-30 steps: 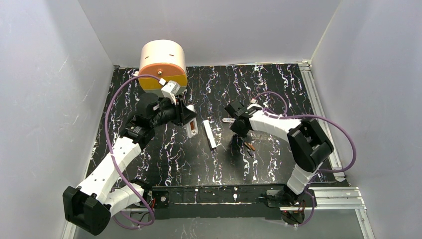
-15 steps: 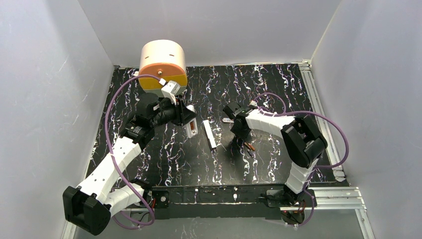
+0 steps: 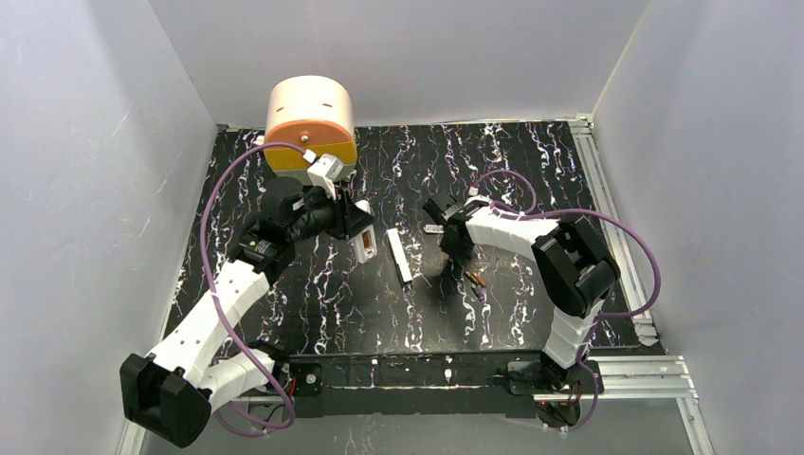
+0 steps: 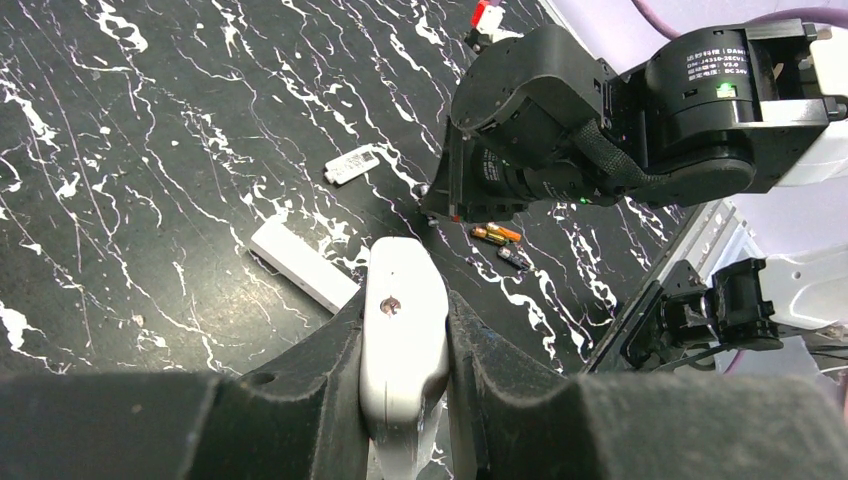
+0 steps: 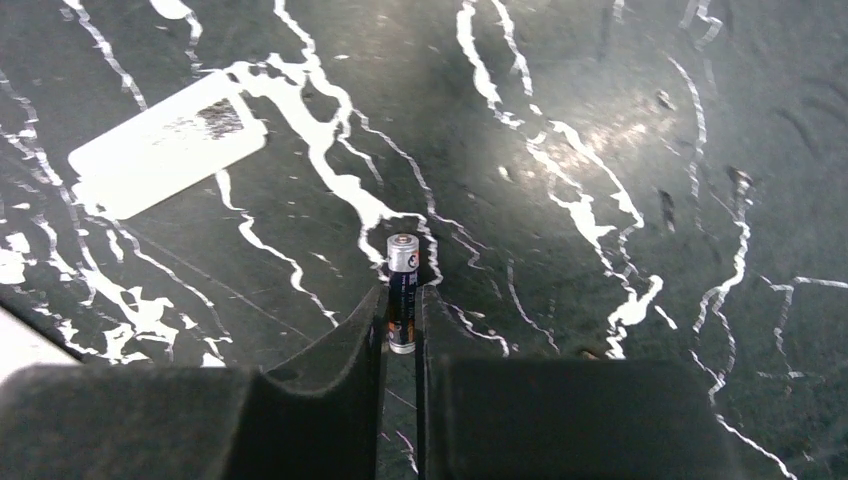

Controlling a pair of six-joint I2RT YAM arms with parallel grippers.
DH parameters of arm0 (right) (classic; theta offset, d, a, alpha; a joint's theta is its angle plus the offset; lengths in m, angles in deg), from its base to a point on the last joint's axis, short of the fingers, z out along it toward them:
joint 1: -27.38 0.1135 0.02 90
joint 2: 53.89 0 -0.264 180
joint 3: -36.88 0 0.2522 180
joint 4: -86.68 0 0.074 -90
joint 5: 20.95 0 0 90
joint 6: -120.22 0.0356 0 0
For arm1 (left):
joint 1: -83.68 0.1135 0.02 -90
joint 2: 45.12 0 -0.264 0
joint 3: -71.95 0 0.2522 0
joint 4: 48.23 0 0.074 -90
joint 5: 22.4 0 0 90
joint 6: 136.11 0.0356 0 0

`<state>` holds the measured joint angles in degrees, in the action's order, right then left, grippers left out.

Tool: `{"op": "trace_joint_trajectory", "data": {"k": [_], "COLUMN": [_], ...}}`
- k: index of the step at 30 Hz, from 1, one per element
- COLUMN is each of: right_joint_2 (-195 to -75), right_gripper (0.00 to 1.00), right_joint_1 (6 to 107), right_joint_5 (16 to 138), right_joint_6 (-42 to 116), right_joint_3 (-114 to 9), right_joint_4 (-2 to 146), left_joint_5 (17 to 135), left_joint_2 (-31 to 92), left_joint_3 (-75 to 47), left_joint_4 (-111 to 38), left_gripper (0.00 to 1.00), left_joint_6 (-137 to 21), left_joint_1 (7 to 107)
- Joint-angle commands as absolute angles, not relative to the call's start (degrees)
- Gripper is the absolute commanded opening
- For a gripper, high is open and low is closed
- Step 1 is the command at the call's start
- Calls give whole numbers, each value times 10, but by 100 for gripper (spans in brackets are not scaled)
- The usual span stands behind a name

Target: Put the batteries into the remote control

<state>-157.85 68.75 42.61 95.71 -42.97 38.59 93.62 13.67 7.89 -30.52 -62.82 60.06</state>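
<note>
My left gripper (image 3: 360,237) is shut on the white remote control (image 3: 366,245) and holds it left of centre. In the left wrist view the remote (image 4: 403,330) sits edge-on between my left gripper's (image 4: 403,303) jaws. My right gripper (image 3: 452,254) is near the table's middle, shut on one battery (image 5: 402,290). The battery stands out beyond the fingertips, close over the table. My right gripper (image 5: 402,312) grips the end nearer the palm. Two other batteries (image 3: 474,279), copper-orange, lie on the table just right of that gripper; they also show in the left wrist view (image 4: 495,233).
A long plain white bar (image 3: 399,256) lies between the two grippers. A small white labelled piece (image 3: 434,228) lies beside the right gripper. A small black bit (image 4: 513,258) lies near the loose batteries. A peach and orange cylinder (image 3: 310,123) stands at the back left.
The right arm's elbow and wrist have shifted a little to the left. Its gripper stays in about the same place. The left arm and the remote have not moved.
</note>
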Motion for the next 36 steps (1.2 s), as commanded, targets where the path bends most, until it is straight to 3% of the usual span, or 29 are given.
{"op": "trace_joint_trajectory", "data": {"k": [1, 13, 24, 36], "right_joint_2": [-1588, -1421, -1251, -1221], "right_gripper": [12, 4, 5, 7], "right_joint_1": [687, 692, 780, 866], "right_joint_5": [444, 427, 521, 488], "right_joint_6": [874, 728, 593, 525], "right_joint_3": [-414, -412, -346, -329], "right_joint_4": [438, 469, 652, 757], "left_joint_5": [943, 1020, 1081, 1094], "left_joint_2": [150, 282, 354, 373], "left_joint_3": [81, 40, -25, -67], "left_joint_4": [-308, -387, -350, -240], "left_gripper": [0, 0, 0, 0], "left_joint_6": [-647, -827, -899, -886], "left_joint_1": [603, 602, 603, 604]}}
